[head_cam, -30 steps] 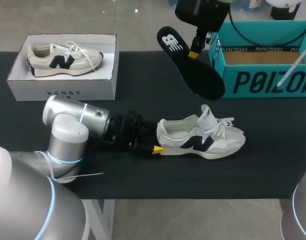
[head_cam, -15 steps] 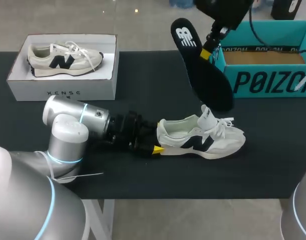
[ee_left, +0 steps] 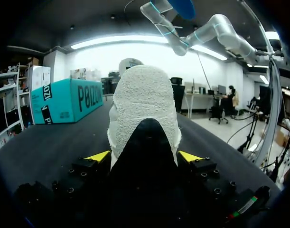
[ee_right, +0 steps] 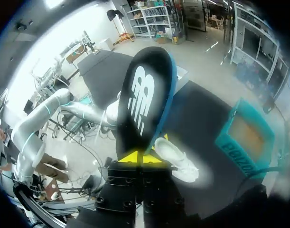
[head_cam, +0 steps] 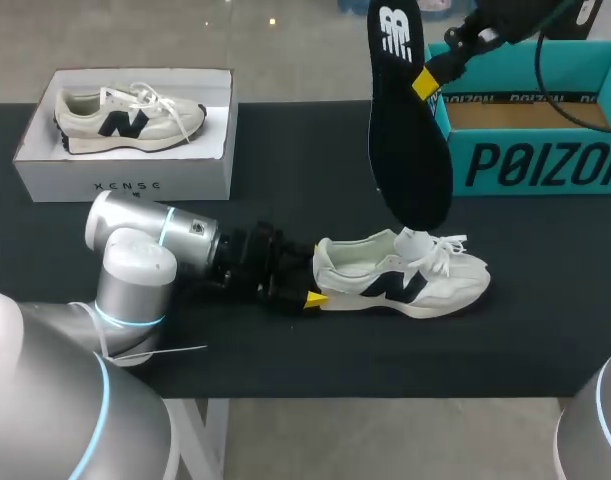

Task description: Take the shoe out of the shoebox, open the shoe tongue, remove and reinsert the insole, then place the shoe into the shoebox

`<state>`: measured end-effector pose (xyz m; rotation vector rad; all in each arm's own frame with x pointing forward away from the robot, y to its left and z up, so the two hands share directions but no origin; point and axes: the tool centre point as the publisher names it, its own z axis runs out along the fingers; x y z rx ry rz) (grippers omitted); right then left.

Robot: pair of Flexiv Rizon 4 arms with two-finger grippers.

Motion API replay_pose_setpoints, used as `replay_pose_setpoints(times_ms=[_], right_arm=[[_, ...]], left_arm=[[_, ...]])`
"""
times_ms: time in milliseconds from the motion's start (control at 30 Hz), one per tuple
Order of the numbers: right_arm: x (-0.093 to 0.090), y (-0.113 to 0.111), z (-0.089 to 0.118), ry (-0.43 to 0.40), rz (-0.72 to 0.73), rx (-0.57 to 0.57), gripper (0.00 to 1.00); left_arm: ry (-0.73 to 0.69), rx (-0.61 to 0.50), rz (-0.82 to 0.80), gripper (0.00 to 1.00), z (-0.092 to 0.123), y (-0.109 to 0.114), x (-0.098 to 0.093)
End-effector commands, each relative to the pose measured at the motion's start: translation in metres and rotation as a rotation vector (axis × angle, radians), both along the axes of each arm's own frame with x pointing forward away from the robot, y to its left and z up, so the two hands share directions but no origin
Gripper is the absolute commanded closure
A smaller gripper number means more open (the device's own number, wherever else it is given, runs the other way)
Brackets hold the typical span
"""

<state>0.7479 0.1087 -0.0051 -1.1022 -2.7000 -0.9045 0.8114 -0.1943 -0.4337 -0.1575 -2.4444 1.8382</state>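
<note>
Nearest us, at 6 o'clock on the table (head_cam: pixel 285 160), our left gripper (head_cam: pixel 310 297) is clamped on the heel of the shoe (head_cam: pixel 400 275), toe pointing to 3 o'clock. Above it, our right gripper (head_cam: pixel 425 82) pinches the black insole (head_cam: pixel 410 140) by its edge, the lower end hanging near the tongue. Farther off, the teal shoebox (head_cam: pixel 530 165) stands at 2 o'clock and a white box (head_cam: pixel 125 180) with a second shoe (head_cam: pixel 125 115) at 10 o'clock.
</note>
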Motion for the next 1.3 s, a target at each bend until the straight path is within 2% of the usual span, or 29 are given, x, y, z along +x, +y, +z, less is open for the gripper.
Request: replay_pose_setpoints(times_ms=[33, 333, 1100, 1200, 1233, 1267, 1300], right_arm=[[-0.004, 0.002, 0.017, 0.008, 0.012, 0.004, 1.00], [-0.023, -0.003, 0.055, -0.030, 0.032, 0.009, 1.00], [-0.023, -0.004, 0.058, -0.016, 0.049, 0.025, 1.00], [-0.023, -0.004, 0.058, -0.016, 0.049, 0.025, 1.00], [-0.023, -0.004, 0.058, -0.016, 0.049, 0.025, 1.00], [-0.023, -0.004, 0.058, -0.016, 0.049, 0.025, 1.00], [-0.023, -0.004, 0.058, -0.016, 0.049, 0.025, 1.00]], left_arm=[[0.000, 0.000, 0.000, 1.00, -0.002, -0.001, 0.000], [0.000, 0.000, 0.000, 1.00, -0.002, -0.001, 0.000], [0.000, 0.000, 0.000, 1.00, -0.002, -0.001, 0.000], [-0.036, 0.032, 0.022, 1.00, 0.002, 0.001, -0.002], [-0.049, 0.055, 0.031, 0.79, 0.003, 0.002, -0.003], [-0.060, 0.086, 0.046, 0.06, 0.004, 0.002, -0.005], [-0.077, 0.089, 0.064, 0.00, 0.005, 0.004, -0.006]])
